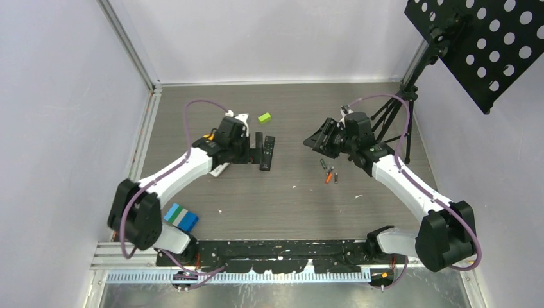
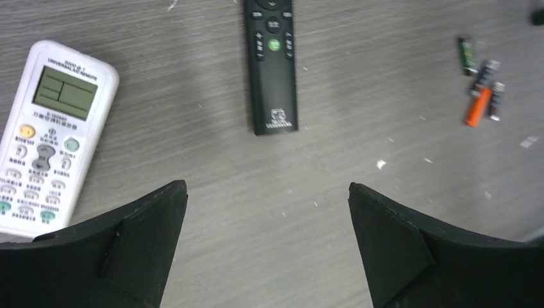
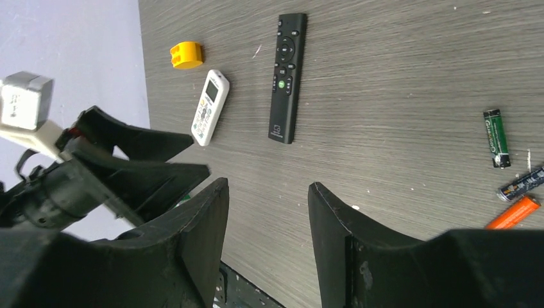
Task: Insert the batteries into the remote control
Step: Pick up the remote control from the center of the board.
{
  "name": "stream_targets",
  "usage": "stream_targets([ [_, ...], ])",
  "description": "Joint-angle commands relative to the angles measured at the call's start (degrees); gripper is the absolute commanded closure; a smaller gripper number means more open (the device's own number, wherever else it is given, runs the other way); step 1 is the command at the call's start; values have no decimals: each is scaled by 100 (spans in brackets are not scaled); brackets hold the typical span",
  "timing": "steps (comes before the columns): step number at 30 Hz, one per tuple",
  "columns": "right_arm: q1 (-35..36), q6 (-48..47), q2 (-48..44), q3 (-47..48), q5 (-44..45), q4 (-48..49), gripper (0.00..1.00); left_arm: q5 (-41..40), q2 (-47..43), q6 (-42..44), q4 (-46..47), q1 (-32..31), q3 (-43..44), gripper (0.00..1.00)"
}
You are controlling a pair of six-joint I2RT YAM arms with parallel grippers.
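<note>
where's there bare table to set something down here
Widest bare patch: the near-centre table, between the blue block and the right arm, nearer than the batteries. A narrower lane runs between the black remote and the batteries. Crowded by the left gripper, where the black remote and white remote lie close.

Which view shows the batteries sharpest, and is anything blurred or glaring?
Right wrist: green battery crisp, even light. Left wrist: batteries smaller, slightly soft near the frame edge; print on white remote legible. Top external: batteries tiny, no glare.
</note>
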Motion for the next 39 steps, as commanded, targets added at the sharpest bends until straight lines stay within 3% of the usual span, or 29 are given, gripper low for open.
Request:
stream_targets([
  [1,58,115,20,-58,314,27,46,-1079,807,58,892,-245,420,1],
  [10,58,71,-58,-271,679,-391,47,-1090,2934,228,855,-593,1746,5],
  [20,54,124,-198,-556,722,-437,47,-1746,3570,454,633,-771,2089,19],
  [28,58,101,-57,-533,623,-473,47,-1846,3805,430,337,-782,2223,36],
  [34,58,50,63,-576,180,-287,47,-1337,3720,466,363,-780,2221,71],
  [39,58,520,224,-1085,-848,1292,45,-105,3271,450,498,-753,2143,85],
])
